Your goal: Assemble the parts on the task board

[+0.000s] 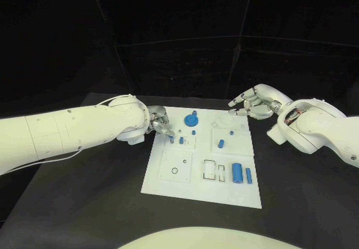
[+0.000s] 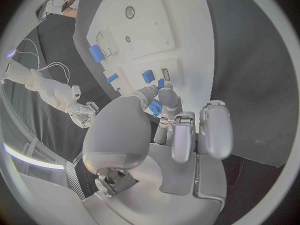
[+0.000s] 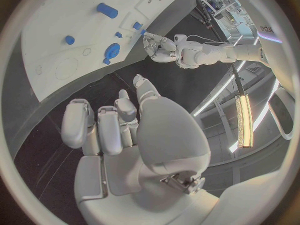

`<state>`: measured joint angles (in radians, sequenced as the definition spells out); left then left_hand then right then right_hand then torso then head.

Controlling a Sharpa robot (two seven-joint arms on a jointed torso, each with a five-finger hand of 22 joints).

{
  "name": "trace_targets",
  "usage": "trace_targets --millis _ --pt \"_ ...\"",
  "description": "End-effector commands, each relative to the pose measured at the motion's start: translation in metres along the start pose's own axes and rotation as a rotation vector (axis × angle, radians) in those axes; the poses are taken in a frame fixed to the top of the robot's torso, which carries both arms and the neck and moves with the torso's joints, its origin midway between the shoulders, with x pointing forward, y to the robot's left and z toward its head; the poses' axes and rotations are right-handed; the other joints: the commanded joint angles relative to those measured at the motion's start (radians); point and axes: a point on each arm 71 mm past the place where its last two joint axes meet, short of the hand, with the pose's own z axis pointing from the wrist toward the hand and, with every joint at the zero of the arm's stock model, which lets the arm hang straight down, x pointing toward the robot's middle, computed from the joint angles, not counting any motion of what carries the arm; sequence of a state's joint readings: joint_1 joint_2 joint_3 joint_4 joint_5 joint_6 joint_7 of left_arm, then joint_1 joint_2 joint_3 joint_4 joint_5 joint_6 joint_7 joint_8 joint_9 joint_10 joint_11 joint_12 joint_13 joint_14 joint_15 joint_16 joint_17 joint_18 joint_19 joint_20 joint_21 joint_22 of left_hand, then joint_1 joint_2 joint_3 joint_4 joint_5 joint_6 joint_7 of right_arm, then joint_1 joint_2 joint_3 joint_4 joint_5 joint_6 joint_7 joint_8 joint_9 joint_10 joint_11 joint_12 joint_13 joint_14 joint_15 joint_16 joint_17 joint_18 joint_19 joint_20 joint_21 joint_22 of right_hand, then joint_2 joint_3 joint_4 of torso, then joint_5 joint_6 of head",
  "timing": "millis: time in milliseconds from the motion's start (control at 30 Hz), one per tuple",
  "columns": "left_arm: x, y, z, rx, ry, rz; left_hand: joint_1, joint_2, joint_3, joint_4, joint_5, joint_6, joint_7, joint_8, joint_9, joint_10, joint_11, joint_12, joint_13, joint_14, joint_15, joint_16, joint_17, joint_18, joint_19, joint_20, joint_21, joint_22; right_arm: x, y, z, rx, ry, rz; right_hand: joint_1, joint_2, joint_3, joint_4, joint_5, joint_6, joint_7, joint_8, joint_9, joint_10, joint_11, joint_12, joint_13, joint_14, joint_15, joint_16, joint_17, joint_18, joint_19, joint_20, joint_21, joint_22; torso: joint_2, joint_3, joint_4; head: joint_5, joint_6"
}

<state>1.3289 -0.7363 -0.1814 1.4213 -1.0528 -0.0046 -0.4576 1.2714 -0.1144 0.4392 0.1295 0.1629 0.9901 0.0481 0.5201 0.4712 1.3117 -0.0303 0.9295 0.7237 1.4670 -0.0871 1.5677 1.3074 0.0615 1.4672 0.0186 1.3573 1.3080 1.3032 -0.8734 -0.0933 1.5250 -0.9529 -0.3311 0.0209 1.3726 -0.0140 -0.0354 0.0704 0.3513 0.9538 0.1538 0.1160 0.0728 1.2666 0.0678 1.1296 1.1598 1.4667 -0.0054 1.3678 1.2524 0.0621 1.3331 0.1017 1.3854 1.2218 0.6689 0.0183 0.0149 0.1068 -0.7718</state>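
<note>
Parts looked light, rigid and slick: left hand [image 1: 159,120] curled over a small blue peg [image 1: 181,140], grip unclear; right hand [image 1: 254,101] hovered empty, fingers apart.

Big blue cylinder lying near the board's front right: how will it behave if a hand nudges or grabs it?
The blue cylinder lies on its side on the task board, so a sideways nudge would probably roll it. It looks like smooth, rigid plastic, likely light and possibly slippery between fingers. A smaller blue pin beside it might get knocked.
</note>
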Motion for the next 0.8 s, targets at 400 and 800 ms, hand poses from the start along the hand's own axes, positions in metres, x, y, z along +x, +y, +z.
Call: trace_targets --millis 400,800 --pt "0.01 0.001 0.005 -0.033 0.017 0.04 0.002 -0.009 0.157 -0.147 0.005 0.008 -0.002 0.005 0.0 0.008 -0.002 -0.005 -0.002 0.104 -0.001 0.003 0.263 -0.003 0.022 0.002 0.004 0.004 -0.001 0.003 0.001 -0.014 -0.007 0.0 -0.004 0.004 -0.004 0.002 0.003 0.007 -0.002 0.006 -0.001 0.004 -0.004 0.004 0.0 0.037 -0.005 -0.005 0.0 0.017 -0.006 0.0 -0.006 0.0 0.001 -0.0006 -0.0007 -0.003 -0.005" --pt "0.012 0.001 0.004 -0.034 0.032 0.046 -0.001 -0.009 0.159 -0.147 0.005 0.01 -0.003 0.005 0.0 0.01 -0.002 -0.005 -0.003 0.104 -0.001 0.003 0.263 -0.003 0.022 0.002 0.004 0.004 0.0 0.003 0.001 -0.014 -0.005 0.0 -0.004 0.004 -0.004 0.002 0.003 0.007 -0.002 0.006 -0.001 0.004 -0.004 0.004 0.0 0.037 -0.005 -0.005 0.0 0.017 -0.006 0.0 -0.006 0.0 0.0 0.0001 0.0 -0.003 -0.007"
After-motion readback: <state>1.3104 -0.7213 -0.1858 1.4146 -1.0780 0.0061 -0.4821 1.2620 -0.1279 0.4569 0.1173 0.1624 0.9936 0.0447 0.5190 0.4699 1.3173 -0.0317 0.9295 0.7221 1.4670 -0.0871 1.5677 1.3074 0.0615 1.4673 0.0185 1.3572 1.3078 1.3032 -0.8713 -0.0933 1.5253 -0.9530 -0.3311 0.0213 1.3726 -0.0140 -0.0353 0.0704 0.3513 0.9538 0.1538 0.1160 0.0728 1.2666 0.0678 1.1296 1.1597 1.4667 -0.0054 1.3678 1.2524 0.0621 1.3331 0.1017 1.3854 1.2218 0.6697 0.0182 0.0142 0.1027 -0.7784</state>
